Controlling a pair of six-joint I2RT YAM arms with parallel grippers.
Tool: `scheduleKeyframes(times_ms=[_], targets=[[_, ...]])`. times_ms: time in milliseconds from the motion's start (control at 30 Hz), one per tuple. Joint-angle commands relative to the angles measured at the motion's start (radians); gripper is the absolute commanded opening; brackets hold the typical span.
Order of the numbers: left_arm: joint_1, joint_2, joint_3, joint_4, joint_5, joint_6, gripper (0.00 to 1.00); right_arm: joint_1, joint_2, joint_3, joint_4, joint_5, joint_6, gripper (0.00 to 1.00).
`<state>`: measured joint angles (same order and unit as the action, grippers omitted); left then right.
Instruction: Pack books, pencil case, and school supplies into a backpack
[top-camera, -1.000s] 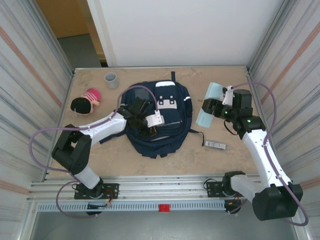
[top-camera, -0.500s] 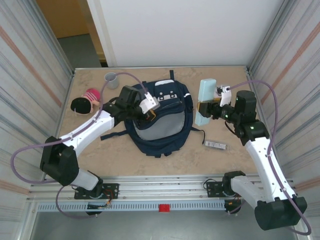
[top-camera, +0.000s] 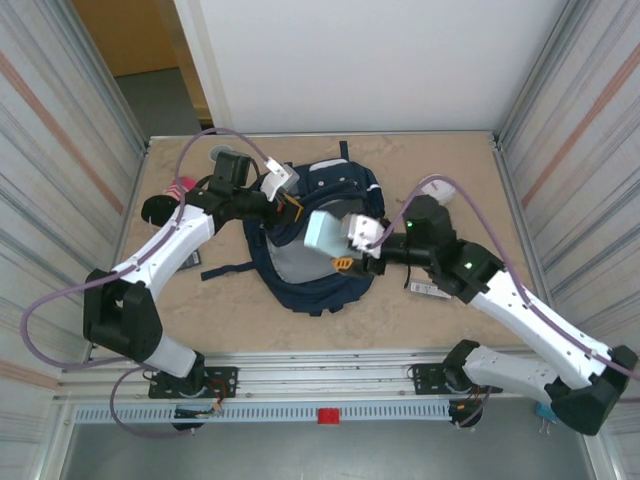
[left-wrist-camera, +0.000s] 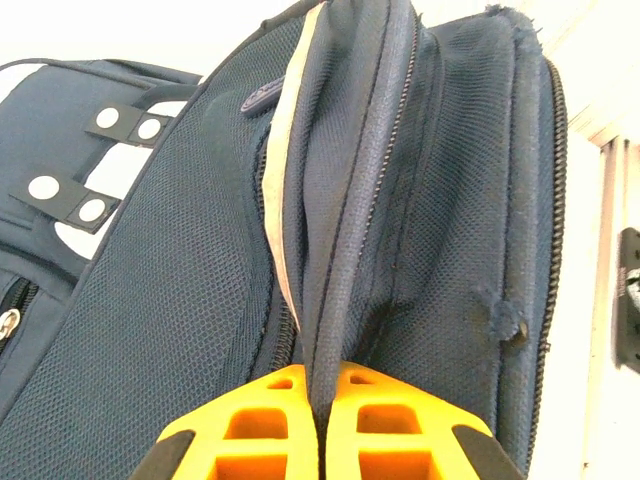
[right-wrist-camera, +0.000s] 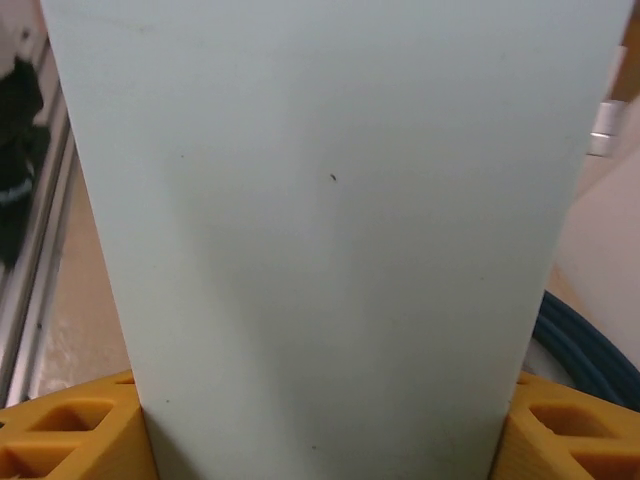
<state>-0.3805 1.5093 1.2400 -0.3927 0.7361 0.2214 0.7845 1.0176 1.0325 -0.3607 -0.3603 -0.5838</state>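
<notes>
The backpack (top-camera: 320, 288) is laid flat in the middle of the tabletop (top-camera: 400, 322), with its main compartment gaping open. A fold of its fabric at the zipper edge is pinched tight by the left hand (left-wrist-camera: 320, 405). A pale teal flat item (top-camera: 325, 233) is clamped between the widely spread fingers of the right hand (top-camera: 342, 243) and held over the opening; whether it touches the lining cannot be told.

No words or numbers clear enough to read. Small oval tag (left-wrist-camera: 262, 98) on backpack (left-wrist-camera: 180, 250): too blurry. Little packet (top-camera: 419, 289) on worktop (top-camera: 450, 170): print too tiny.
</notes>
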Motion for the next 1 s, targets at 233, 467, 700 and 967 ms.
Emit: scheduleKeyframes(times_ms=[233,467,700,967], targets=[[0.016,-0.020,0.088,0.077,0.192,-0.048,0.00,0.107,0.283,0.021,-0.077,0.283,-0.501,0.54],[0.022,-0.059,0.112,0.077,0.204,-0.060,0.00,0.065,0.483,0.051,-0.007,0.397,-0.577,0.55],[0.023,-0.090,0.106,0.090,0.198,-0.065,0.00,0.036,0.627,0.101,0.162,0.486,-0.508,0.67],[0.036,-0.094,0.084,0.107,0.181,-0.072,0.00,0.025,0.622,0.123,0.113,0.541,-0.329,0.78]])
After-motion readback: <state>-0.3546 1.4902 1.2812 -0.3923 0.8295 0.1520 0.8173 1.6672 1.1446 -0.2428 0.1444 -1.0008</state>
